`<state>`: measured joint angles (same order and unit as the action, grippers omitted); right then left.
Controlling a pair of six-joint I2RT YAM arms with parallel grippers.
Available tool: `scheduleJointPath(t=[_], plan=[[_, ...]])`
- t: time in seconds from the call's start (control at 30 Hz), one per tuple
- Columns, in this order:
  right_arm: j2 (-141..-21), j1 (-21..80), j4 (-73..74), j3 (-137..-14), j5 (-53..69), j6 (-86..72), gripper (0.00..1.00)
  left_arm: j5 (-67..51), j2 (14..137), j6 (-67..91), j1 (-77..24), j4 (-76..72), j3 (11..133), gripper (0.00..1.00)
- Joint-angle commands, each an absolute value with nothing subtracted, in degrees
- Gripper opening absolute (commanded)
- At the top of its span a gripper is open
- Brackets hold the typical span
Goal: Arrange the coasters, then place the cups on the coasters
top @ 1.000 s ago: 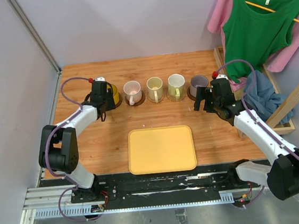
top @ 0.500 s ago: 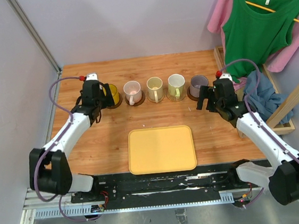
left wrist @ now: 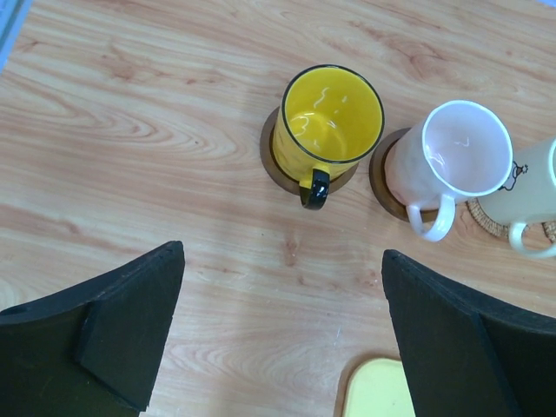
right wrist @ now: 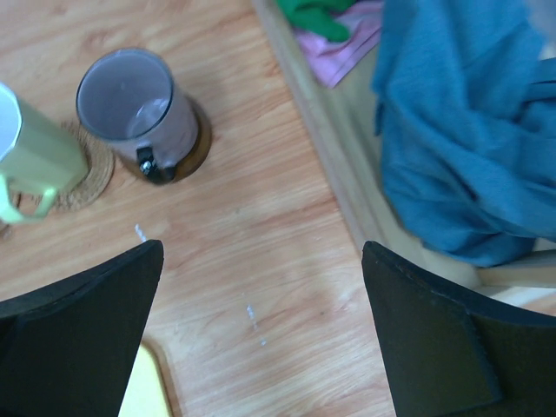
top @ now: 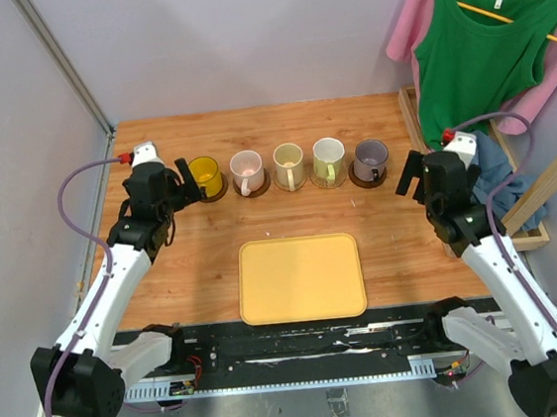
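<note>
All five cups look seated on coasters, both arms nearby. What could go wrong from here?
The open left pincer hangs near the yellow cup, whose handle points toward it; a sideways swing might knock it off its coaster. The open right pincer hovers beside the blue cloth and wooden rail; moving that way could snag fabric.

Straight ahead of your left claw (left wrist: 282,334) with its matt black fingers, the yellow cup (left wrist: 332,117) has a black rim and handle over a dark brown coaster (left wrist: 271,161). Ahead-right you see the pink cup (left wrist: 456,156), opaque with a white rim, then the cream cup (left wrist: 537,187) with a tiny black drawing, on a tan coaster (left wrist: 486,221) with a woven pattern. The table (left wrist: 130,113) is orange-brown wood grain, and the tray (left wrist: 375,389) is pale yellow.

Ahead-left of your right claw (right wrist: 261,334), also black: the grey-purple cup (right wrist: 139,104) with a dark handle on a brown disc (right wrist: 198,143), and the pale green cup (right wrist: 30,148) on a tan woven disc (right wrist: 94,178). Ahead-right is a blue cloth (right wrist: 469,130).
</note>
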<state>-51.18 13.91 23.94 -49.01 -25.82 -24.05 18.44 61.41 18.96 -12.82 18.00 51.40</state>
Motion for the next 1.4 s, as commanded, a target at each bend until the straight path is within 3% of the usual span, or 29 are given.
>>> scheduleJointPath(t=[0.0,0.27,0.73,1.37], plan=[[-44.4,13.3,25.6,-48.1,-37.0,-24.6,0.98,20.2,57.1,20.6,-12.3,22.3,51.0,1.00],[-35.8,13.2,25.5,-46.6,-41.4,-24.1,0.98,20.2,49.7,20.1,-12.3,26.4,49.0,1.00],[-39.3,13.2,29.1,-48.4,-38.9,-25.0,0.98,27.4,45.6,28.0,-12.3,32.5,49.3,1.00],[-39.8,13.2,29.6,-48.1,-37.5,-25.7,0.98,30.8,39.8,27.2,-12.3,33.0,46.7,1.00]])
